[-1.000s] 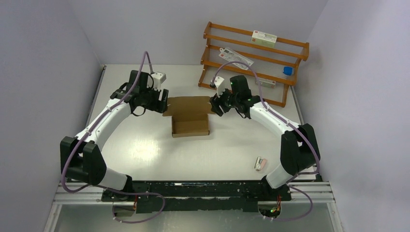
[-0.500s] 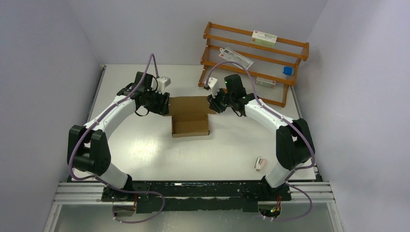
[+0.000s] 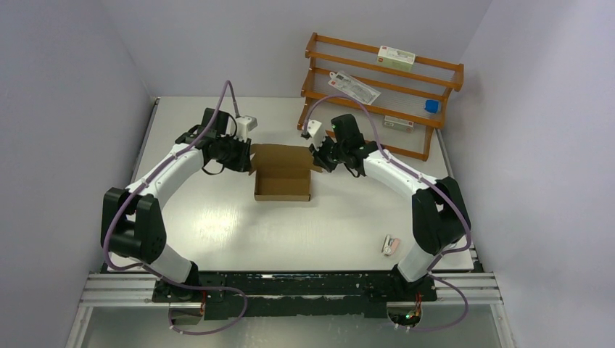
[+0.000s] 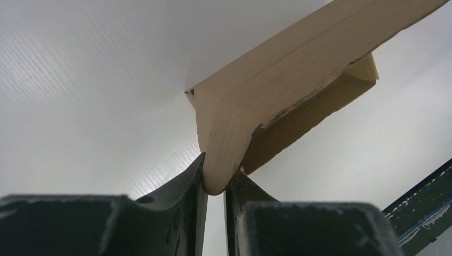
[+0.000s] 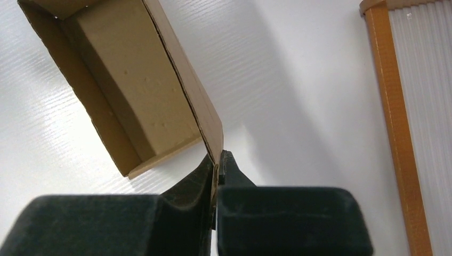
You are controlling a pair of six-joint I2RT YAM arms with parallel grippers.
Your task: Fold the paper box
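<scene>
The paper box [image 3: 281, 174] is plain brown cardboard, half formed, open on top, lying mid-table with its lid panel toward the back. My left gripper [image 3: 249, 159] is at the box's left back corner and is shut on a rounded side flap [image 4: 229, 144]; the same gripper [image 4: 214, 181] pinches that flap's tip. My right gripper [image 3: 317, 158] is at the right back corner, shut on the thin edge of the right flap [image 5: 205, 117]; its jaws [image 5: 217, 160] clamp the cardboard edge. The box's hollow interior [image 5: 133, 90] shows beside them.
A wooden rack [image 3: 381, 90] with packets and a blue object stands at the back right, close behind my right arm. A small white-pink carton [image 3: 391, 245] lies near the right front. Grey walls enclose the table on three sides.
Both grippers have closed onto the box's side flaps. The box has shifted slightly left and back, and the arms have drawn in toward its back corners.
</scene>
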